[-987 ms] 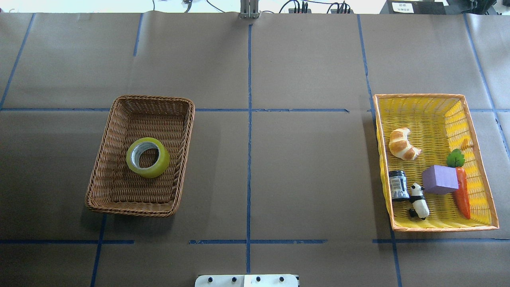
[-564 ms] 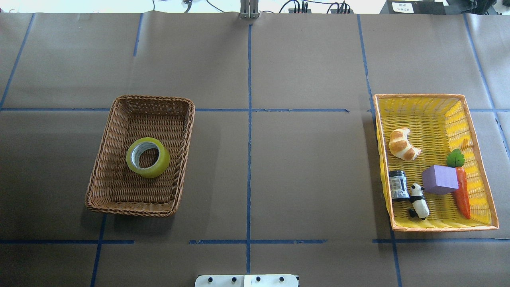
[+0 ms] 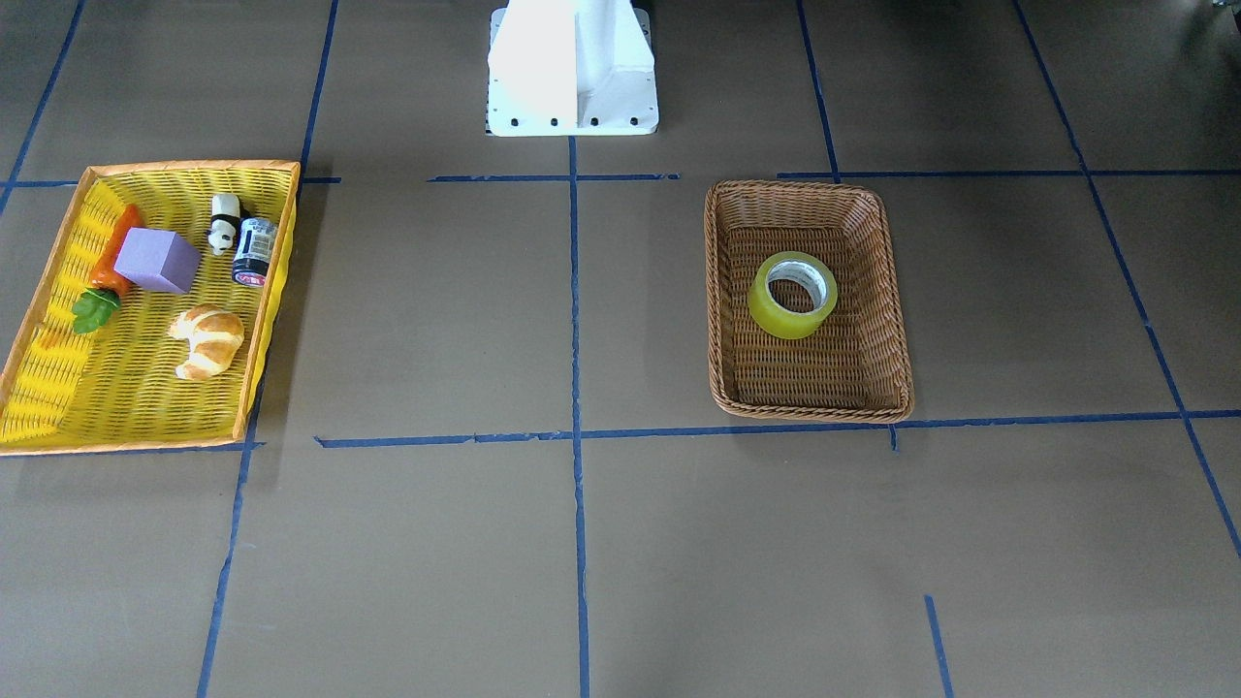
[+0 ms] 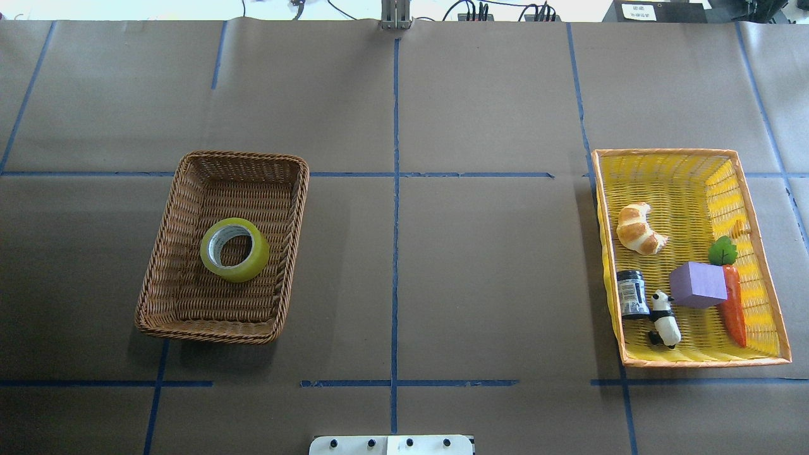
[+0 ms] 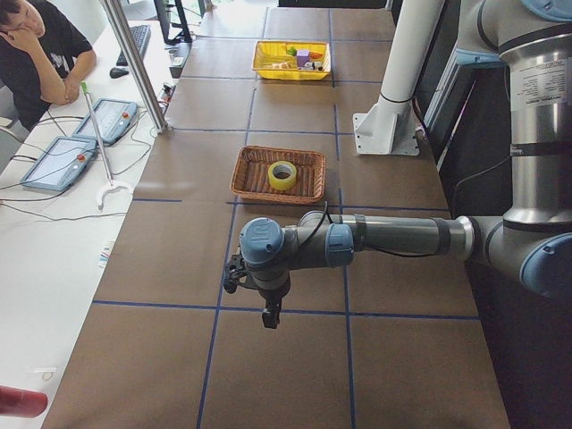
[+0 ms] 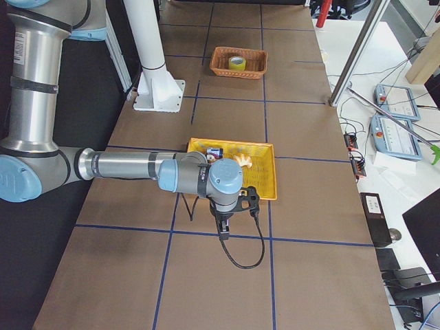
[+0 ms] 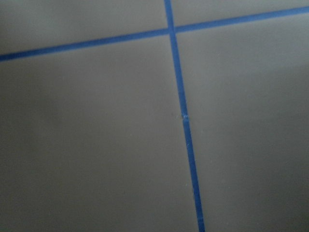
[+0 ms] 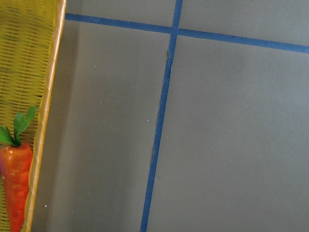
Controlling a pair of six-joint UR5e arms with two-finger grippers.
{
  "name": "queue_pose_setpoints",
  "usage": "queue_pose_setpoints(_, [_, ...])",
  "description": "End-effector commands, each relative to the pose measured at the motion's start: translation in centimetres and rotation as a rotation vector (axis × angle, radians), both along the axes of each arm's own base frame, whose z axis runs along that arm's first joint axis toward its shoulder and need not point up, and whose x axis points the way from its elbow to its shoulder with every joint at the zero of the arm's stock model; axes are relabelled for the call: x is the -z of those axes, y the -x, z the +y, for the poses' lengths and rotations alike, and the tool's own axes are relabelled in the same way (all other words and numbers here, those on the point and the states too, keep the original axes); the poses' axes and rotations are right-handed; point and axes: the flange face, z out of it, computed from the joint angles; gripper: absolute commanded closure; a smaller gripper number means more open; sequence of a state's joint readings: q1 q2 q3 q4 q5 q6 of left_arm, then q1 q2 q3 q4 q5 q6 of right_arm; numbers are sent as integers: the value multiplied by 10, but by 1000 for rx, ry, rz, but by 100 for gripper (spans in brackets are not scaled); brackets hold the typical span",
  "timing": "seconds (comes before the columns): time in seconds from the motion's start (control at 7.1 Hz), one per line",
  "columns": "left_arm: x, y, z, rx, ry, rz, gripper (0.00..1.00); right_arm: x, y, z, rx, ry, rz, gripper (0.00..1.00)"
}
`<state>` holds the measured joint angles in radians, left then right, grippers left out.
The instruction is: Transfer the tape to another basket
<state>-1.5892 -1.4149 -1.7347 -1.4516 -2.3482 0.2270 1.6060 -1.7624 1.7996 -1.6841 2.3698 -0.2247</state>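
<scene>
The tape [image 4: 241, 273] lies flat, hole up, in the middle of the wicker basket [image 4: 243, 155], which sits on the robot's left half of the table [image 4: 493, 284], well apart from both arms. The left gripper [image 5: 267, 315] hangs over bare table towards the left end. The right gripper [image 6: 221, 230] hangs towards the right end, just beside the yellow basket [image 4: 701, 362]. Each shows only from the side, so I cannot tell how far its jaws are parted; nothing is seen hanging from either. If the roll is yet to travel, the likely trouble is the grip. Its smooth, rounded wall may slip from a pinch across the outside. A finger down the hole may snag the weave or rim and drag the wicker basket along. In the yellow basket the croissant [image 4: 639, 229], block [image 4: 698, 284], carrot [image 4: 734, 309], jar [image 4: 632, 294] and toy panda [image 4: 665, 319] crowd the part nearer the robot's edge. A drop there may land on them and roll off; the part towards the far edge has more room.
</scene>
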Motion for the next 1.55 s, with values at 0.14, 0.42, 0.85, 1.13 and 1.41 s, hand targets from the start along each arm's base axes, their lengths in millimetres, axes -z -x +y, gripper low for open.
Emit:
queue_pose_setpoints(0.14, [3, 1, 2, -4, -12, -7, 0, -7, 1, 5, -1, 16, 2, 0])
queue_pose_setpoints(0.42, [4, 1, 3, -5, -14, -7, 0, -8, 1, 5, -2, 18, 3, 0])
queue_pose_setpoints(0.85, [-2, 1, 7, -3, 6, -5, 0, -8, 1, 5, -2, 18, 3, 0])
queue_pose_setpoints(1.13, [-1, 1, 10, -3, 0, -5, 0, -8, 1, 5, -2, 17, 3, 0])
queue_pose_setpoints(1.41, [-2, 1, 10, -3, 1, -4, 0, -9, 1, 5, -2, 18, 3, 0])
